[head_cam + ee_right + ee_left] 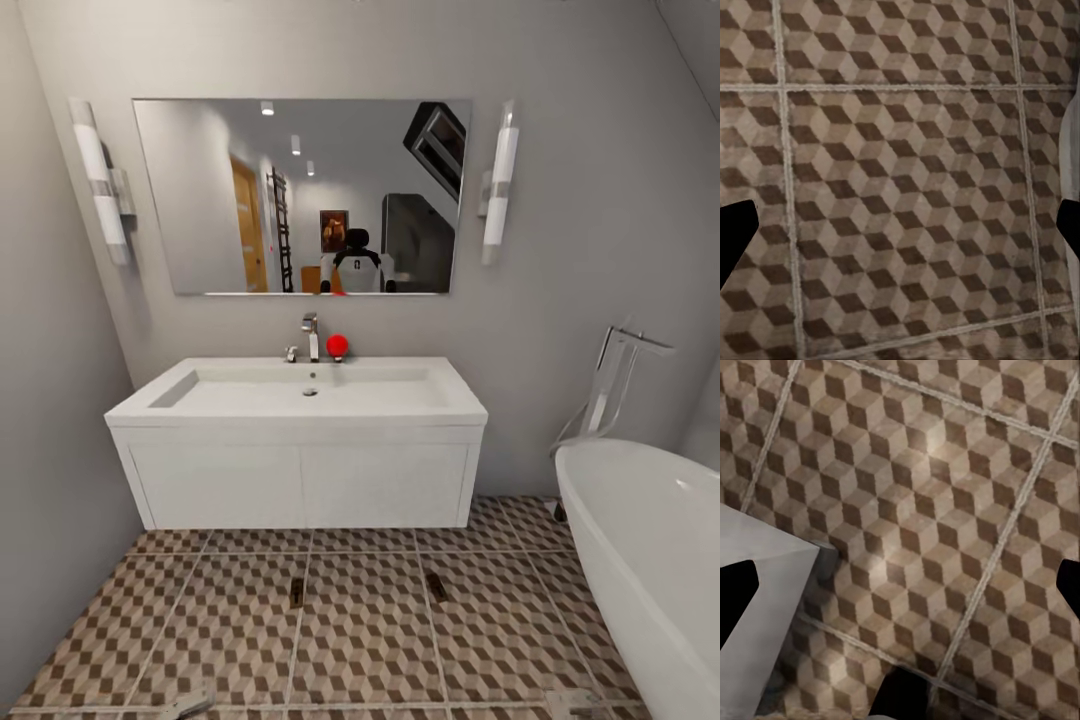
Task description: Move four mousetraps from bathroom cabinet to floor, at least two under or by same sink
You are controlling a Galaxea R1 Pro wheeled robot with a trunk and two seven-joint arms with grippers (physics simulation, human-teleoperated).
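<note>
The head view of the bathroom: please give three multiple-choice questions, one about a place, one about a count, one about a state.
1. Where do the mousetraps lie?
A. In the basin
B. On the bathroom floor in front of the bathroom sink
C. In the bathtub

2. How many mousetraps show on the tiles?
A. Two
B. Four
C. None

3. What state are the vanity doors in?
A. Wide open
B. Removed
C. Closed

Answers: 1 B, both slabs rest on tiles before the vanity. 2 A, two dark slabs show. 3 C, the white fronts sit flush.

Two small brown mousetraps (297,592) (437,586) lie flat on the cube-patterned bathroom floor (360,640), just before the white bathroom sink (300,395) vanity's front edge.
</note>
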